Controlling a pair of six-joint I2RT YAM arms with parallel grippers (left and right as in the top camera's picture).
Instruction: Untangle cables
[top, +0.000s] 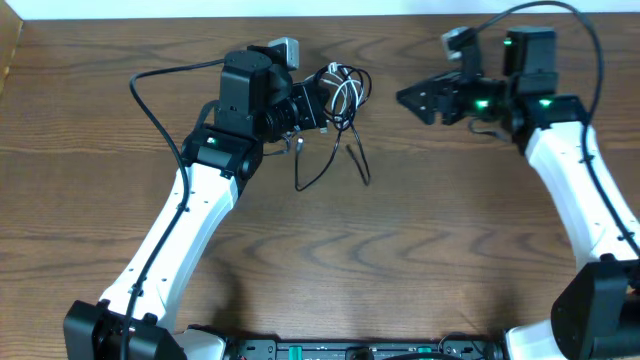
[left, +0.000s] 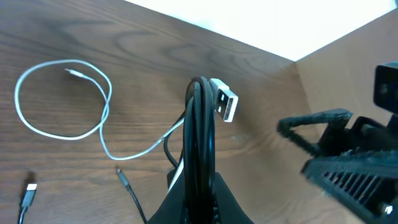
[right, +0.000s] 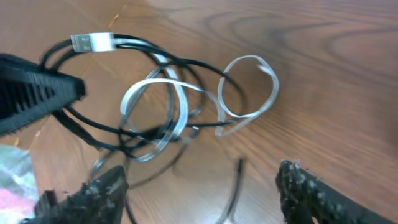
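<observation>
Counting two tangled cables: black cable (left: 200, 124) pinched in left gripper (left: 199, 190), white cable (left: 225, 104) alongside, right gripper (right: 199, 186) spread.

- The cables (top: 343, 92) hang in a tangle above the far part of the table (top: 100, 130)
- The left gripper (top: 318, 106) touches their left side; the right gripper (top: 412, 98) is apart, at their right

"How much of your left gripper (left: 199, 186) shows?"

"Only its tips. The rest runs off the bottom edge, and overhead my wrist covers it. Where black cable (top: 297, 175) crosses white cable (top: 347, 95) — plain to see."
</observation>
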